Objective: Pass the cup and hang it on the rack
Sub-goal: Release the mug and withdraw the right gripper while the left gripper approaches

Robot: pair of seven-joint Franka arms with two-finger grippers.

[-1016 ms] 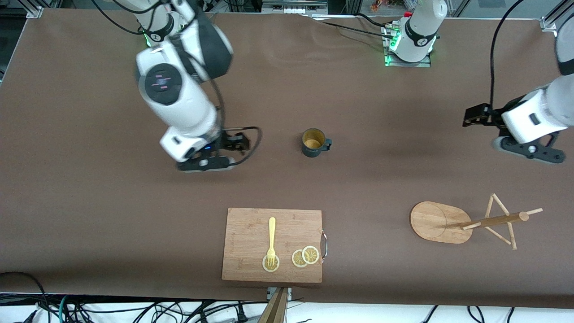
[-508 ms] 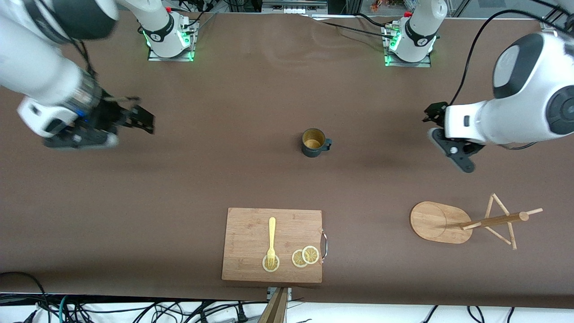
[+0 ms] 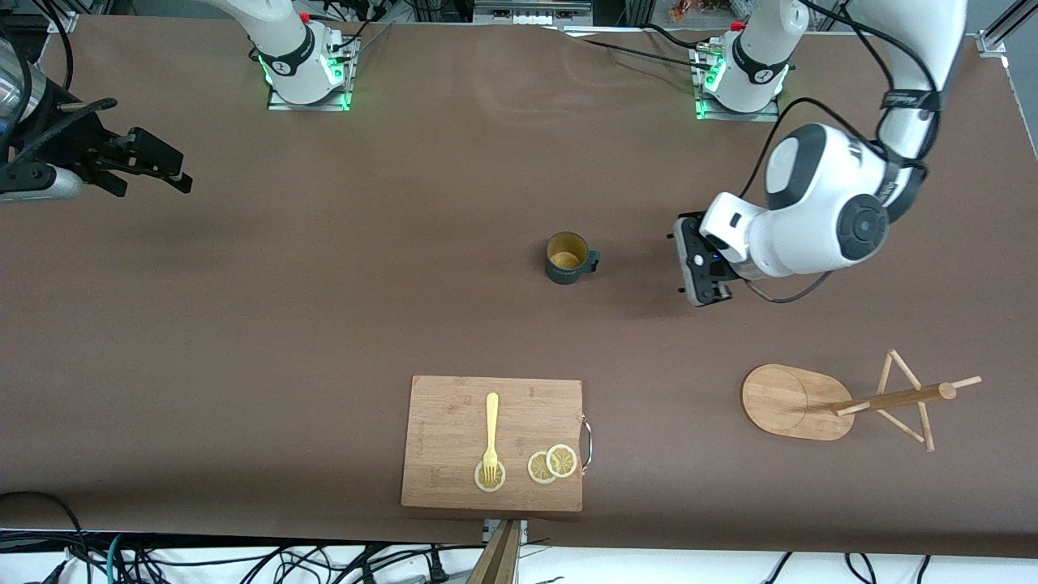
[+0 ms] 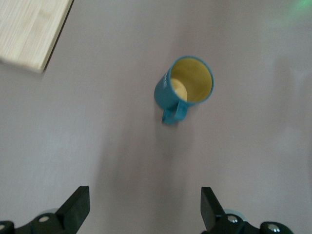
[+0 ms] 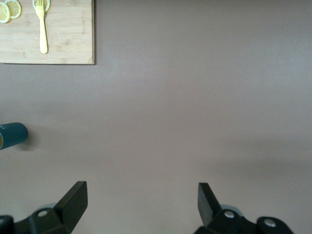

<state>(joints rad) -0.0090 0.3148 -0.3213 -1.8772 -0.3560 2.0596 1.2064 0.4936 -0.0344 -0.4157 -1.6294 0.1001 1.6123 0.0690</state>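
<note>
The dark teal cup (image 3: 567,258) stands upright mid-table, yellowish inside, with its small handle turned toward the left arm's end. My left gripper (image 3: 688,261) hangs open over bare table a short way from that handle. In the left wrist view the cup (image 4: 185,90) lies ahead of the left gripper (image 4: 145,204), with nothing between the fingers. My right gripper (image 3: 166,169) is open and empty over the right arm's end of the table. The right wrist view shows the right gripper (image 5: 141,200) over bare mat and the cup (image 5: 12,135) at the picture's edge. The bamboo rack (image 3: 778,397) stands nearer the camera, toward the left arm's end.
A rectangular wooden cutting board (image 3: 454,405) lies near the front edge, nearer the camera than the cup. It carries a yellow fork (image 3: 491,434) and lemon slices (image 3: 552,463). The board's corner (image 4: 29,29) shows in the left wrist view.
The right arm has swung away from the middle out to its own end of the table. The left arm has come in from its end to beside the cup. The cup has not moved.
</note>
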